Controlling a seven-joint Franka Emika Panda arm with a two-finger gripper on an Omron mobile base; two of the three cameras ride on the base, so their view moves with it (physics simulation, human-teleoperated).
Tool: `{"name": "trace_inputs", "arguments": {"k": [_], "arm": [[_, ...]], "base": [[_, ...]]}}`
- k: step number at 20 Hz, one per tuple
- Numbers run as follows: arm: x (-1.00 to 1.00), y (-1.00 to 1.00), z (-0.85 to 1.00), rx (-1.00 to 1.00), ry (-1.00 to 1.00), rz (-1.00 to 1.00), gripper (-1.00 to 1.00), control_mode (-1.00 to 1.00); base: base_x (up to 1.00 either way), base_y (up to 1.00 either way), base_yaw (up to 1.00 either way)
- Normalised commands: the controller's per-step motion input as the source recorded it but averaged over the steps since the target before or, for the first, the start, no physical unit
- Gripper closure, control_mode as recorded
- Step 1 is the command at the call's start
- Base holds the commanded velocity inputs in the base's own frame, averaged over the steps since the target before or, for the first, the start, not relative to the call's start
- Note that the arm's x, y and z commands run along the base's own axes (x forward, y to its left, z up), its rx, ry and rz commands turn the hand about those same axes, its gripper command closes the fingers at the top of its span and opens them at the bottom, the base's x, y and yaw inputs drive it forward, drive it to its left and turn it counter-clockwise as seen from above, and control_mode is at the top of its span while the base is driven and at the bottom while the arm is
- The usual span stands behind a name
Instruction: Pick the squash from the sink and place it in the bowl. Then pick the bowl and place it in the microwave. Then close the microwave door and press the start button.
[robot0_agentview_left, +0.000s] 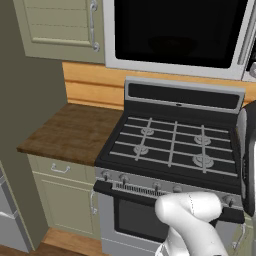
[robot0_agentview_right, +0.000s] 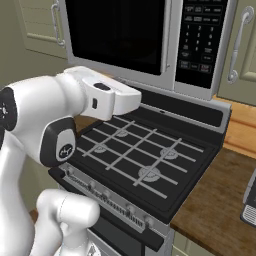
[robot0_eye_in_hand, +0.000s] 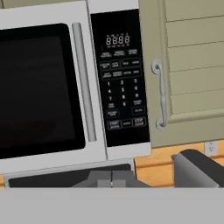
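The microwave (robot0_eye_in_hand: 74, 87) is hanging above the gas stove (robot0_agentview_left: 172, 145), and the microwave door (robot0_eye_in_hand: 39, 92) is sitting shut — its black glass window is giving no view of the inside, so the bowl and squash cannot be made out. The door's long vertical bar handle (robot0_eye_in_hand: 84, 83) is standing just beside the black control panel (robot0_eye_in_hand: 120, 78), whose rows of buttons are facing the hand camera. The pincer (robot0_eye_in_hand: 112, 183) is showing as two dark tips pressed together at the bottom of the hand view, clenched on nothing, hanging in front of the microwave's lower edge and apart from the panel. Beige-green cabinet doors (robot0_eye_in_hand: 192, 61) are flanking the microwave — a wooden countertop (robot0_agentview_left: 70, 132) is lying to the stove's left.
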Motion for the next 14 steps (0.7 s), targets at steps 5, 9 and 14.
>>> {"name": "trace_inputs", "arguments": {"k": [5, 9, 14], "arm": [[0.22, -0.01, -0.07, 0.1, -0.08, -0.04, 1.0, -1.0], [0.24, -0.27, -0.03, 0.05, -0.06, -0.04, 1.0, -1.0], [0.14, -0.6, -0.01, 0.0, 0.0, -0.05, 1.0, -1.0]], "base": [[0.0, 0.0, 0.0], [0.0, 0.0, 0.0], [0.0, 0.0, 0.0]]}}
